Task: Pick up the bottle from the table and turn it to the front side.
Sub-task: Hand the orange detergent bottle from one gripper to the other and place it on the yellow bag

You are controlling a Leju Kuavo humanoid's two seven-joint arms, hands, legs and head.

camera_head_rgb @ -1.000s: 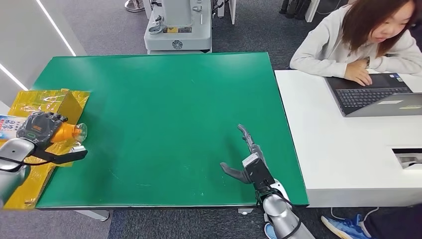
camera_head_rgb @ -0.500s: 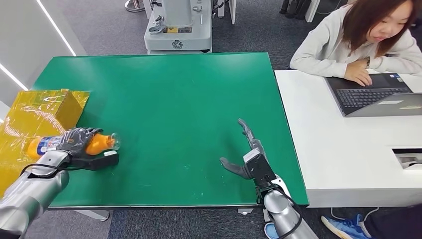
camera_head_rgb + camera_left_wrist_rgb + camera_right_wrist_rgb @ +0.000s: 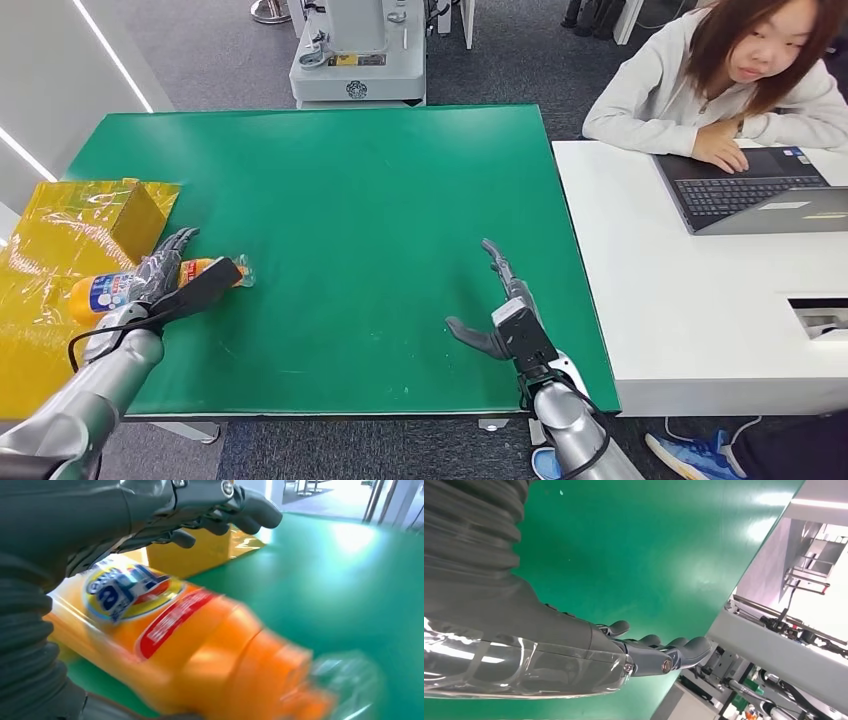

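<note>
On green table: bottle flat under spread left robot hand.

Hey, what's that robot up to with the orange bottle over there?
The robot's left hand is at an orange bottle lying on its side at the left edge of the green table, its cap end toward the table's middle. The fingers are spread over the bottle rather than wrapped around it, so it is not gripped. The right hand hovers open over the table. A person sits at a laptop nearby.
</note>
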